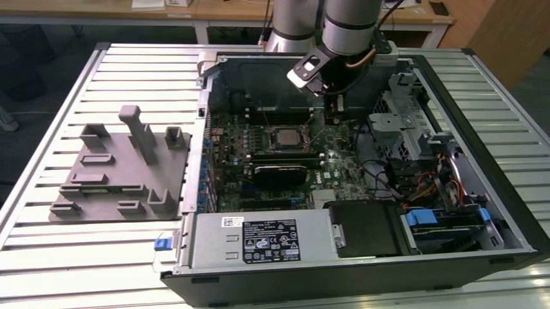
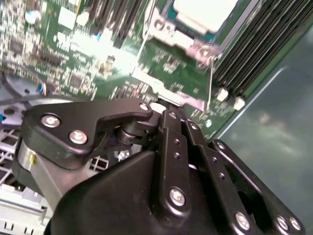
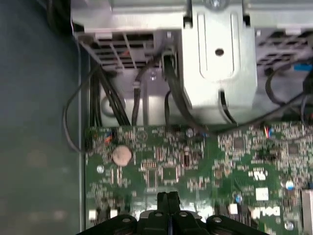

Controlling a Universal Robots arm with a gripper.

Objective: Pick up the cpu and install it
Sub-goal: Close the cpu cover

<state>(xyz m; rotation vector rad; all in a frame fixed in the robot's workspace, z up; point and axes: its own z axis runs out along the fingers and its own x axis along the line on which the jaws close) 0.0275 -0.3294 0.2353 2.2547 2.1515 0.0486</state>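
Hovers above the green motherboard (image 3: 195, 161) inside the open computer case (image 1: 344, 286), gripper (image 3: 167, 196) clamped closed and empty — with the cpu (image 2: 203, 11) lying in its socket frame (image 2: 164, 27) nearby, well apart from the grey holder block (image 1: 112, 170).

Black metal gripper (image 3: 167, 199), tips pinched together, hovering over the green printed circuit board (image 3: 205, 156), with a round silver coin battery (image 3: 122, 155) nearby.

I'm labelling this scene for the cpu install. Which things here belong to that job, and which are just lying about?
Job: cpu, in the socket frame; gripper, shut, over the motherboard.
Lying about: grey holder block; drive cage; coin battery; power supply.
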